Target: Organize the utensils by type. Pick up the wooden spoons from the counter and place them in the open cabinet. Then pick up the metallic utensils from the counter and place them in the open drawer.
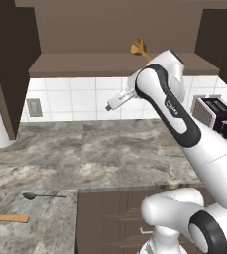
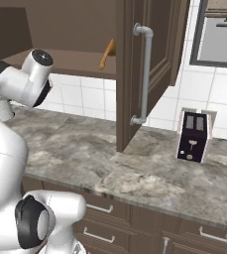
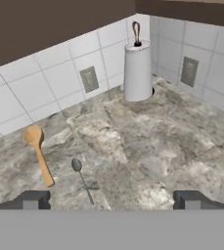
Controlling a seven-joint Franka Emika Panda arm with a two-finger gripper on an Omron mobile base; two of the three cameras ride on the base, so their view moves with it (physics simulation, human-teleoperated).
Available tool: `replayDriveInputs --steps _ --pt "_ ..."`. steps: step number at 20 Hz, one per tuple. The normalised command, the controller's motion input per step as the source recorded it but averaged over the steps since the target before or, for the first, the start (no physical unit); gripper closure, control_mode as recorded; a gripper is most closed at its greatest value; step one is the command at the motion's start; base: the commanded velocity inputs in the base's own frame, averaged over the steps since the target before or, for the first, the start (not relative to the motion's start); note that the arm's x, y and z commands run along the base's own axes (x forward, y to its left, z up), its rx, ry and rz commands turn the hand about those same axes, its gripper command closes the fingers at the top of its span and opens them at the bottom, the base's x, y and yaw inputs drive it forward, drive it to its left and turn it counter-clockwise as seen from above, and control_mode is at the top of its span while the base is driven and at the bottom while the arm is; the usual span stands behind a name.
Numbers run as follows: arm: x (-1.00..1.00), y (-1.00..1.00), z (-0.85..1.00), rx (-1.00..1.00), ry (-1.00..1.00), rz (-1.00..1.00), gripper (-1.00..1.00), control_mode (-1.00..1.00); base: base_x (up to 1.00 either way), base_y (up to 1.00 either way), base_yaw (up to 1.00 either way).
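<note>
With one wooden spoon (image 1: 139, 48) already lying up on the shelf of the open cabinet (image 1: 115, 64), above and behind the tool, my read is that we're in the first half of the job, about to go for the second spoon. The worktop (image 3: 147, 141) spreads out below and ahead of the tool (image 3: 111, 200), whose two fingertips stand spread wide at the bottom of the hand view with nothing between them. Empty-handed, then, and hanging well clear of the stone.

Far ahead of the tool, back in the tiled corner, stands a paper towel roll (image 3: 138, 71), well out of the way. Nearer, ahead and to the left as the hand camera sees it, lies the second wooden spoon (image 3: 39, 154), bowl toward the wall, handle pointing back toward the tool. Just beside it, closer to the middle, lies the thin dark utensil (image 3: 82, 179), apart from the spoon but not by much.

Next move, as I judge it: swing left, drop down over the spoon's handle, turn the fingers across it, and close without nudging the dark utensil alongside. The metal pieces and the drawer come afterwards.
</note>
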Motion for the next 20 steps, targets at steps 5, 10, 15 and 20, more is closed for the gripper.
replayDriveInputs --steps 5,10,15,20 --pt "-0.4 0.08 -0.35 -0.03 0.04 0.24 -1.0 -1.0 0.0 0.0 0.0" --pt "-0.06 0.36 -0.77 -0.1 0.05 0.21 -1.0 -1.0 0.0 0.0 0.0" --pt "0.06 0.45 -0.71 -0.08 0.03 0.02 -1.0 -1.0 0.0 0.0 0.0" --pt "0.26 0.3 -0.56 -0.09 0.01 0.0 -1.0 -1.0 0.0 0.0 0.0"
